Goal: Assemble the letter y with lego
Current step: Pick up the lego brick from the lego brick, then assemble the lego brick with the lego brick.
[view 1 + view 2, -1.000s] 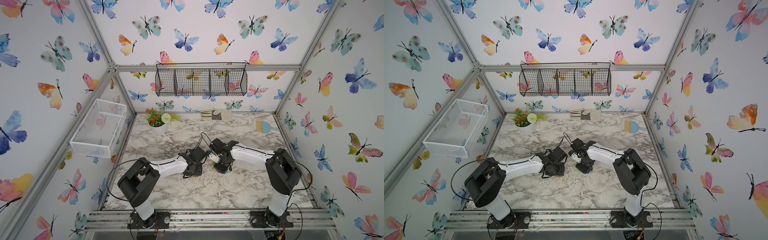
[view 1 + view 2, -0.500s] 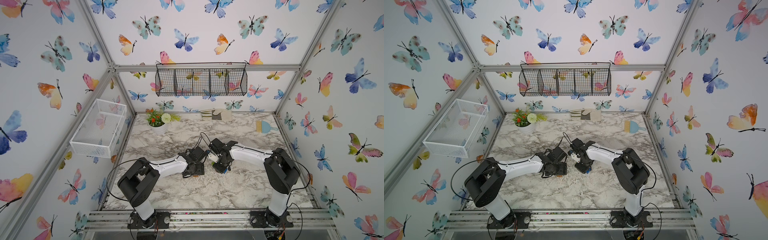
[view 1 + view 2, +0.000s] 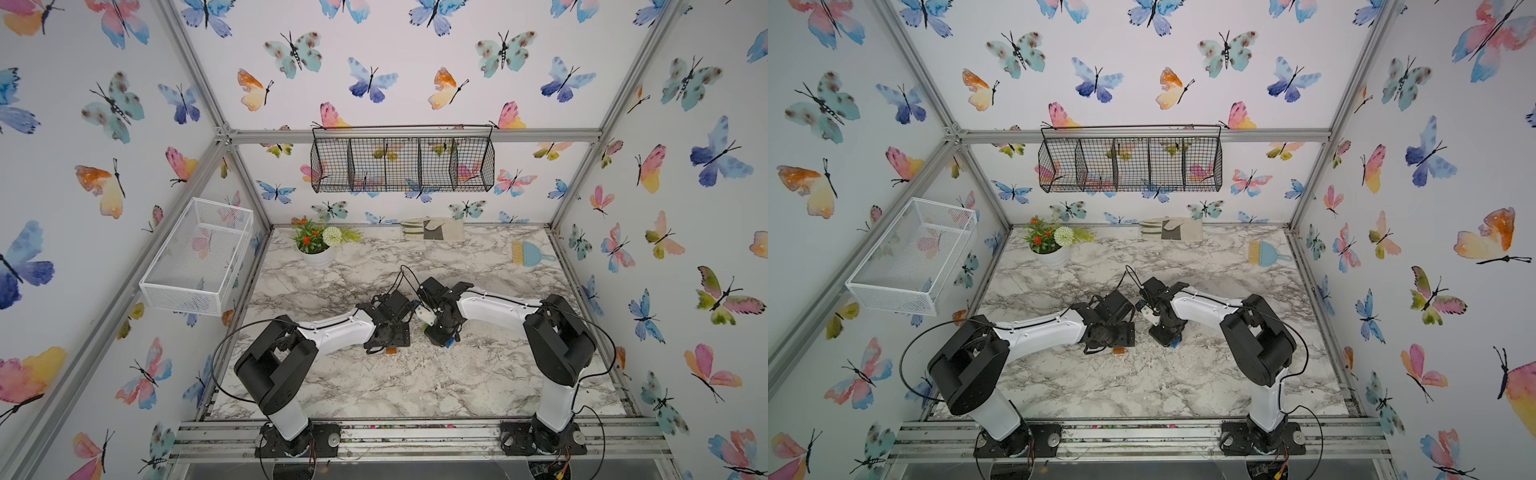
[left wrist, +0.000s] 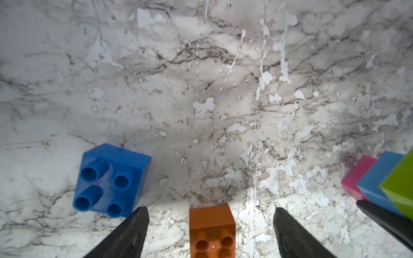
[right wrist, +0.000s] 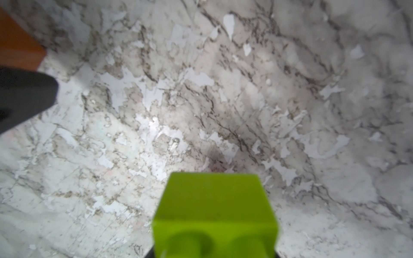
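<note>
Left gripper (image 4: 210, 211): spread astride orange brick (image 4: 211, 225) on table (image 4: 201, 89), untouched. Right gripper (image 5: 214, 251): pinching green brick (image 5: 214, 201) of 3-brick stack (image 4: 377, 176). Risks: skewing orange on off-centre close; nudging blue brick (image 4: 111, 181).

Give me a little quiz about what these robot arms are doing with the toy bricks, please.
1. True or false: the left gripper is squeezing the orange brick.
2. Which brick does the right gripper hold? A pink, B lime green, C dark blue.
3. How many studs show on the dark blue brick lying loose on the marble table?
Key: 1 false, its jaws stand open with gaps either side. 2 B, the lime green brick. 3 four.
</note>
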Controlling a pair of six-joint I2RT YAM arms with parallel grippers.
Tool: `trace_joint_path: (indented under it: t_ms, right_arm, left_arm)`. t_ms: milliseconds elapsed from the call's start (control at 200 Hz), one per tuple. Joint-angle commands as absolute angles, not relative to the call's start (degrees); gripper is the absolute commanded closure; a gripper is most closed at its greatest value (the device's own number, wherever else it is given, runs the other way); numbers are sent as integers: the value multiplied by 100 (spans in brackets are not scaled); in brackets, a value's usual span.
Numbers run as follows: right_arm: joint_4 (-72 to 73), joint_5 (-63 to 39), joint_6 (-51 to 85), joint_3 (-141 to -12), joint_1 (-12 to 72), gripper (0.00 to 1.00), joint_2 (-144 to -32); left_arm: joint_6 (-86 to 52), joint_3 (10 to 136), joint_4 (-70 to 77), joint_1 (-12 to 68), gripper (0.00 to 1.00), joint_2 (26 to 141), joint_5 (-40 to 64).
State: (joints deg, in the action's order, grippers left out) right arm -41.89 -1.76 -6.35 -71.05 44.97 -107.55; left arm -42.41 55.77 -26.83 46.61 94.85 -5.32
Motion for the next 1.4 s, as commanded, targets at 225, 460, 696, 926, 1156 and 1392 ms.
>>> trace_joint_path:
  t_ms: [225,460,696,926,1156,1392]
  right_arm:
    - [-4172,-374,-953,-7739,4721,80,-10652]
    - [-4265,-541,-2198,-8321,5379,80,-10958]
    - [-4486,-305,-2756,-8865,5881,83,-11436]
    - [-4781,0,-2968,-9211,5933,84,-11799]
    - [-4850,-47,-3071,-9176,5934,84,-11793]
    - [-4869,-97,-3118,-9161,5972,84,-11832]
  left_arm:
    - [-4092,5303,-2997,3474,11,8060,-585]
    - [-3523,4994,-3311,1683,12,7250,-94]
    - [-3367,4676,-3239,643,13,7109,630]
    - [-3316,4528,-3082,604,14,7145,824]
    - [-3247,4409,-2965,598,14,7233,922]
    - [-3262,4259,-2881,602,14,7282,932]
